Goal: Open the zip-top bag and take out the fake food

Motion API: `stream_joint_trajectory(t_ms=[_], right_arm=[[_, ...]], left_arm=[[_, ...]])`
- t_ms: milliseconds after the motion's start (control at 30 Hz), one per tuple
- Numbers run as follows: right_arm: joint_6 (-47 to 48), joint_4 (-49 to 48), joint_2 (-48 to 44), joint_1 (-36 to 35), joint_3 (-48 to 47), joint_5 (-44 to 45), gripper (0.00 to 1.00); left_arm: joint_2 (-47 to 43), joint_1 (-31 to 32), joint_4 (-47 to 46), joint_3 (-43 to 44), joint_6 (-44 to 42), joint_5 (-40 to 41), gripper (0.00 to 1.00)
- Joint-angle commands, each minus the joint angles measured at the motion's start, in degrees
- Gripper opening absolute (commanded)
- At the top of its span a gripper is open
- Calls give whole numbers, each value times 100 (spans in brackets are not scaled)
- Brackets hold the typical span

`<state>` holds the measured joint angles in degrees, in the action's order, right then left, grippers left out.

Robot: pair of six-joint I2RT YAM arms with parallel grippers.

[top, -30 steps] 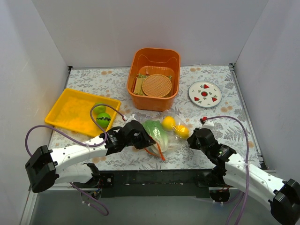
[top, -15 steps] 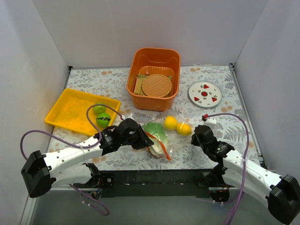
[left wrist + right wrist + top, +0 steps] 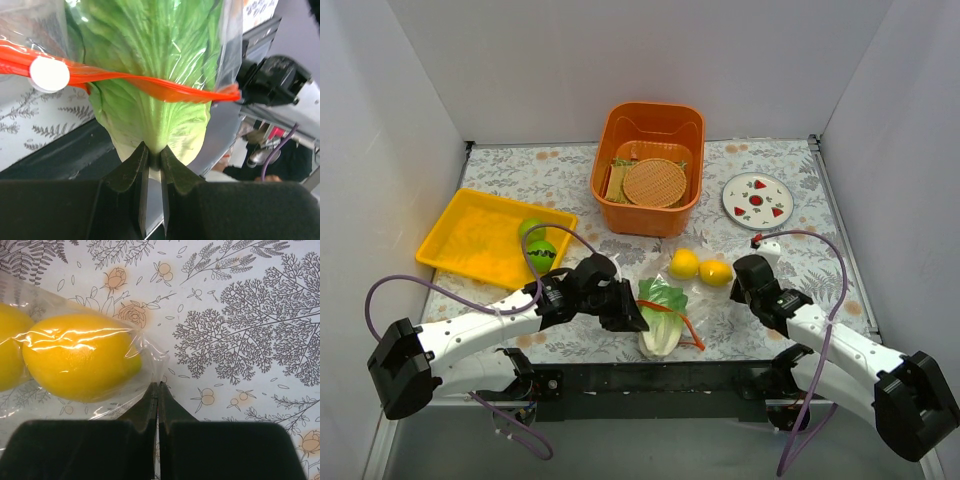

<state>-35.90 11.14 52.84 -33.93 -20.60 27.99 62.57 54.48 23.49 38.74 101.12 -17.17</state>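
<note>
the left gripper (image 3: 154,154) pinches the pale base of the cabbage (image 3: 155,55), which now pokes out past the orange zip strip (image 3: 165,91) of the zip-top bag (image 3: 149,357). a second ago the leaf lay deeper in, close against the lemons (image 3: 80,357); it has since slid toward the near edge of the table (image 3: 770,160). the right gripper (image 3: 158,388), slightly apart before, is pressed together on the bag's clear corner just beside the two lemons, nearer them than it was.
</note>
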Motion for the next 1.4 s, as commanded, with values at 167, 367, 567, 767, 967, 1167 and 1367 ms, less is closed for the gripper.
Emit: stream_joint_trajectory(t_ms=[167, 367, 567, 767, 967, 1167, 1367], right_arm=[[259, -349, 402, 212, -462, -4, 1], [268, -358, 534, 247, -541, -109, 1], [294, -340, 526, 256, -585, -144, 1], [364, -305, 605, 387, -673, -171, 1], [364, -270, 561, 449, -682, -241, 1], [391, -191, 377, 484, -603, -425, 1], [461, -147, 218, 475, -480, -689, 1]], left_arm=[[-359, -34, 1044, 582, -874, -1147, 8], [-622, -34, 1334, 740, -1138, -1771, 8], [-965, -34, 1677, 819, -1218, -1983, 8], [-1378, -43, 1774, 951, -1183, -2045, 8], [-1581, -51, 2028, 1381, -1112, -1413, 8], [-1502, -130, 2907, 2373, -823, 1069, 11], [-1107, -656, 3268, 2946, -523, 3165, 12]])
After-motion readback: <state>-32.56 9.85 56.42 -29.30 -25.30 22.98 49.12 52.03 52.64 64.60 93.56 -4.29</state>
